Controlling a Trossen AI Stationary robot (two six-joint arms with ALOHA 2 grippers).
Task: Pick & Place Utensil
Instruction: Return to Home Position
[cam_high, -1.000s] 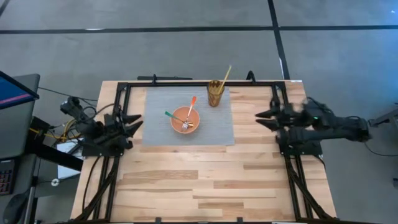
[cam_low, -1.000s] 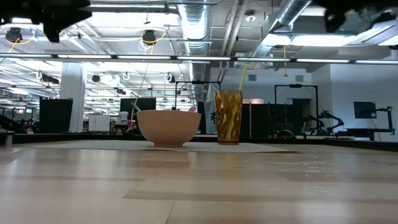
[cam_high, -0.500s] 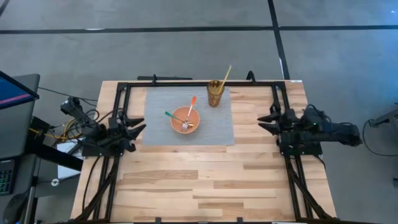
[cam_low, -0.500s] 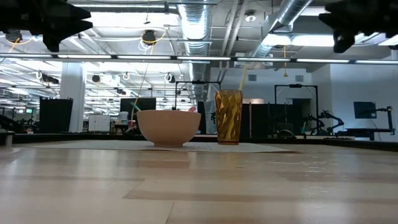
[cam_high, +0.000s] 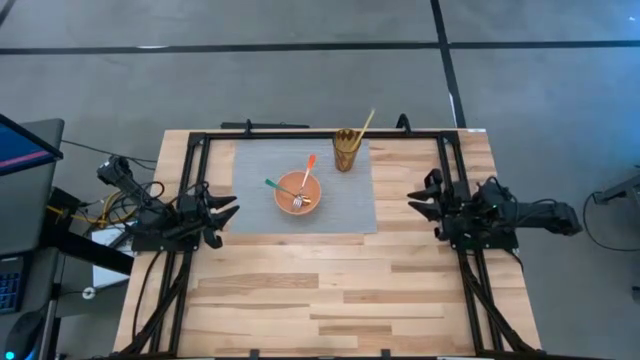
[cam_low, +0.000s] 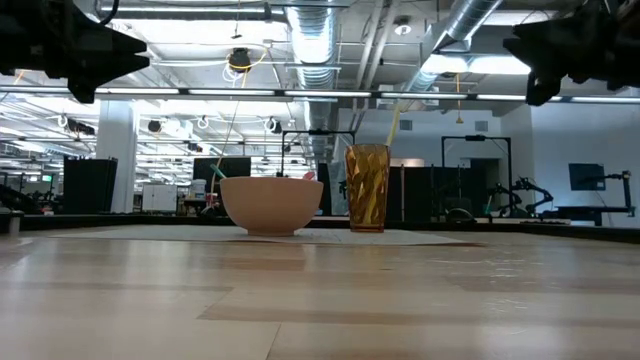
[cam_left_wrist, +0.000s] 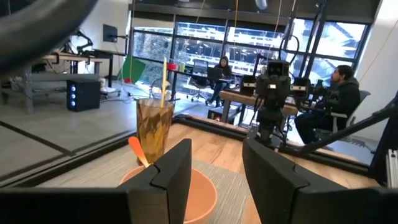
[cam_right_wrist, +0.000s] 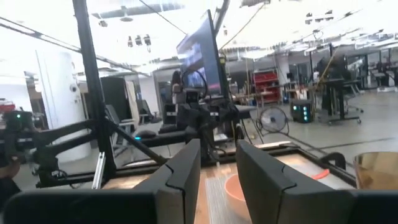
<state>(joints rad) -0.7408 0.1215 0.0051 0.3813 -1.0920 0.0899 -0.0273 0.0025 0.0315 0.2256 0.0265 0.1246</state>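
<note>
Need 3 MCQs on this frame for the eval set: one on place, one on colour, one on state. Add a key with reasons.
1. Where does the cup stand?
A. on the mat, up and right of the bowl in the high view
B. inside the bowl
C. on bare wood by the right arm

2. The handle sticking out over the bowl's left rim is
A. black
B. green
C. purple

3. The left gripper and right gripper are
A. both shut on forks
B. both open and empty
C. both shut on one straw

Key: 1 A, the high view shows the cup on the mat; 2 B, the handle there is green; 3 B, each wrist view shows the jaws apart with nothing held.
</note>
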